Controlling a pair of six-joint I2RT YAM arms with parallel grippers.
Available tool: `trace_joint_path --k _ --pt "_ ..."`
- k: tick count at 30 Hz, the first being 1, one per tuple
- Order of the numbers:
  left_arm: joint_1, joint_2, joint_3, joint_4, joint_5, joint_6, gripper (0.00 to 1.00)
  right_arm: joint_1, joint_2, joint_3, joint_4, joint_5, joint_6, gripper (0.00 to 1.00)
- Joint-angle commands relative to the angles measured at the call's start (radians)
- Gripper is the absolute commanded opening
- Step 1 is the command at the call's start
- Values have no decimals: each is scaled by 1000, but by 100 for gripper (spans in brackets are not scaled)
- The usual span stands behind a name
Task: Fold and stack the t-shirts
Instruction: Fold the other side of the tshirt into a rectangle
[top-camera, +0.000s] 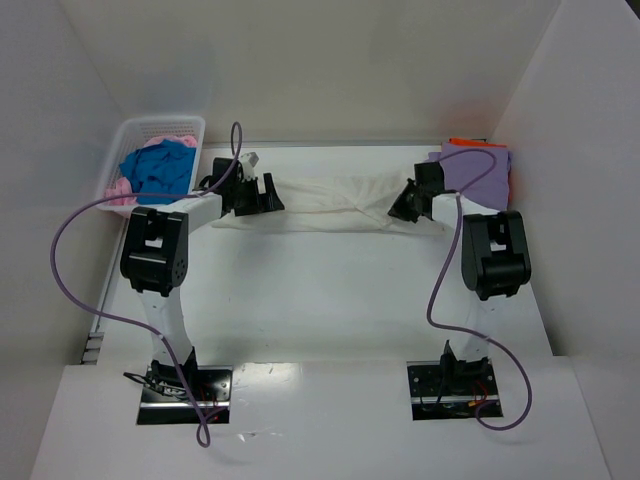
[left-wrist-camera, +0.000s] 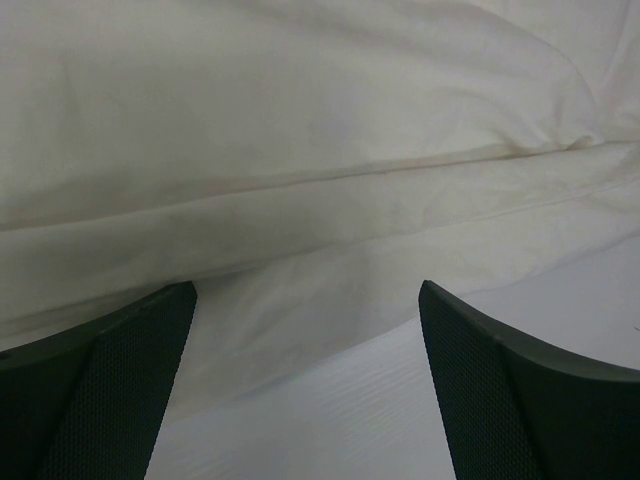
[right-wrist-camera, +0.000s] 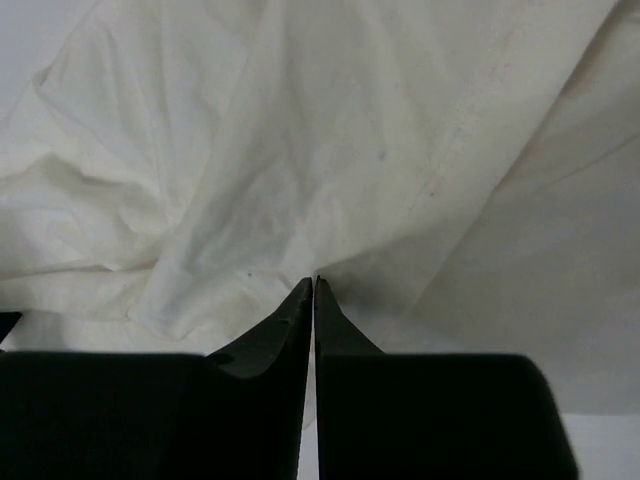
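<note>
Shirts: cream shirt (top-camera: 330, 205) lies stretched along far side of bench (top-camera: 320, 300) between 2 hands. Left hand (top-camera: 262, 196) fingers apart, over shirt's left end. Right hand (top-camera: 403, 207) fingers together, tips against cloth at right end; cannot tell if cloth is pinched. Purple shirt (top-camera: 480, 170) far right; blue shirt (top-camera: 155, 170) in basket (top-camera: 130, 132).

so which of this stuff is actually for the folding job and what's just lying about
job: cream-white t-shirt, lavender t-shirt, orange t-shirt, blue t-shirt, pink t-shirt
lying about: white lattice basket, purple cables
</note>
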Motion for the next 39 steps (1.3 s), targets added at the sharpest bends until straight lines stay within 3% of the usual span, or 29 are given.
trace_joint_path --k 1,4,5,6,15,20,33,35,39 --pt "3 12 35 7 -3 42 100 10 13 98 2 25 -1 7" --pt "3 12 35 7 -3 51 100 10 13 127 -50 48 -1 22" --pt "3 21 35 7 -3 51 100 10 2 127 -59 57 -1 35" --pt "3 22 44 7 -3 51 100 10 -30 118 -60 67 -1 38" --pt "3 22 44 7 9 42 100 10 -163 18 -89 68 42 57" --pt "3 22 35 7 -25 33 100 10 -174 -64 -58 68 67 59" --pt "3 31 35 7 -43 33 100 10 -47 -32 -35 77 67 59" --pt "3 31 35 7 -43 33 100 10 -35 -32 -24 77 67 56" --pt "12 31 35 -3 -43 33 100 10 -15 -32 -3 77 67 37"
